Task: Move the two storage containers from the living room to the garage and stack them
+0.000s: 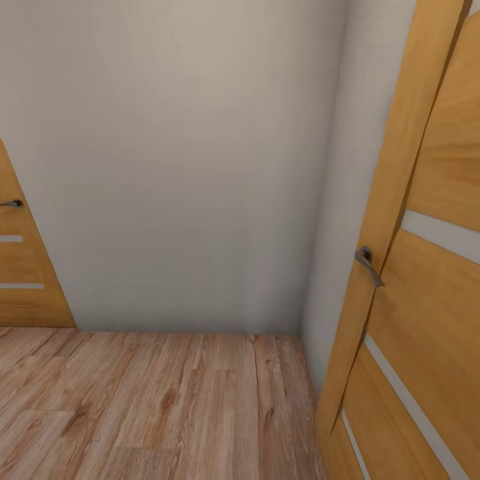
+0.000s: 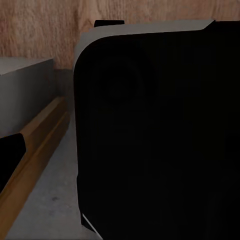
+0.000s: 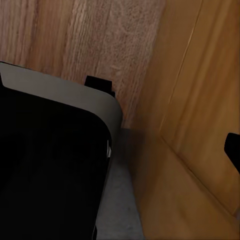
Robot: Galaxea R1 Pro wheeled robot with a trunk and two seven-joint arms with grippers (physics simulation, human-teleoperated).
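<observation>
While the robot faces a cream wall (image 1: 173,167) beside an open wooden door (image 1: 427,280), transit is probably in hand; claw state cannot be determined, no container is visible near either claw, so next steer through a doorway.

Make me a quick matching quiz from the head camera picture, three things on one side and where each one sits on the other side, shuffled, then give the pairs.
Things:
1. Open wooden door
2. Closed wooden door
3. Plank floor

Places:
A. bottom of the picture
B. right edge
C. left edge

Pairs: 1-B, 2-C, 3-A
</observation>
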